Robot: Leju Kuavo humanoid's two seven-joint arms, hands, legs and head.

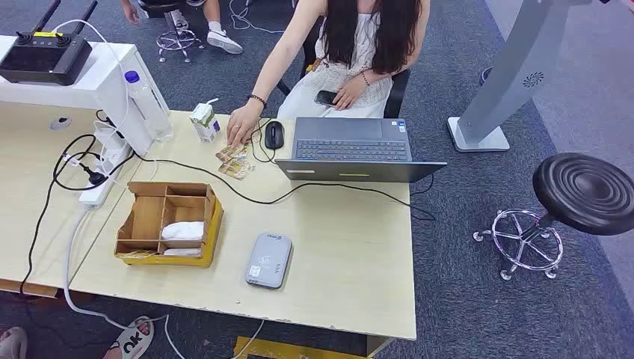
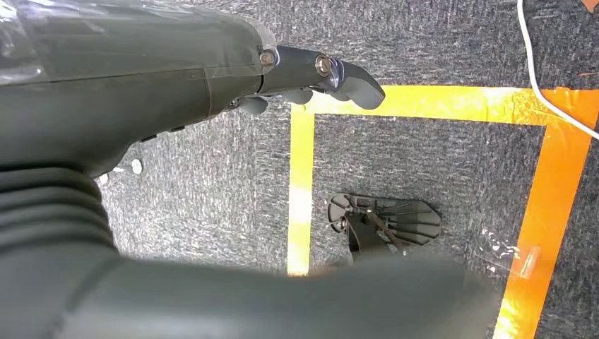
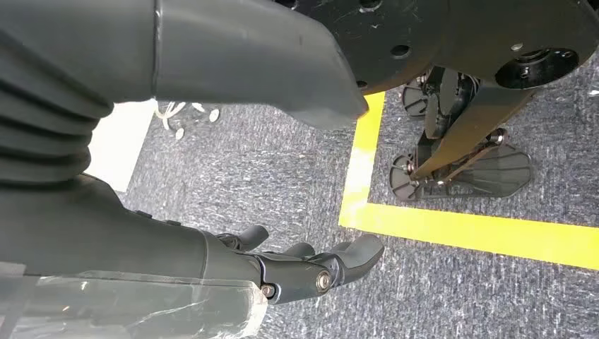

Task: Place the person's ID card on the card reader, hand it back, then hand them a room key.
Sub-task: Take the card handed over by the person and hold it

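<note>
Person's hand [image 1: 243, 123] rests on thin patterned cards [image 1: 234, 161] beside black mouse [image 1: 274, 134]. Grey rounded card reader [image 1: 268, 259] near table's front edge. Cards likely light, stiff, slippery; pinch by edge. Left hand [image 2: 311, 78] and right hand [image 3: 311, 265] hang empty, fingers loosely apart.

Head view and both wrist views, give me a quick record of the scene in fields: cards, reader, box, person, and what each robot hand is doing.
cards: two cards on the far side of the table, the person's hand resting on one
card reader: grey, flat, near the front edge, nothing on it
box: divided wooden box beside the reader, white items in its nearer compartments
laptop: open, in front of the seated person
left hand: hanging over the floor, holding nothing
right hand: hanging over the floor, holding nothing
</note>
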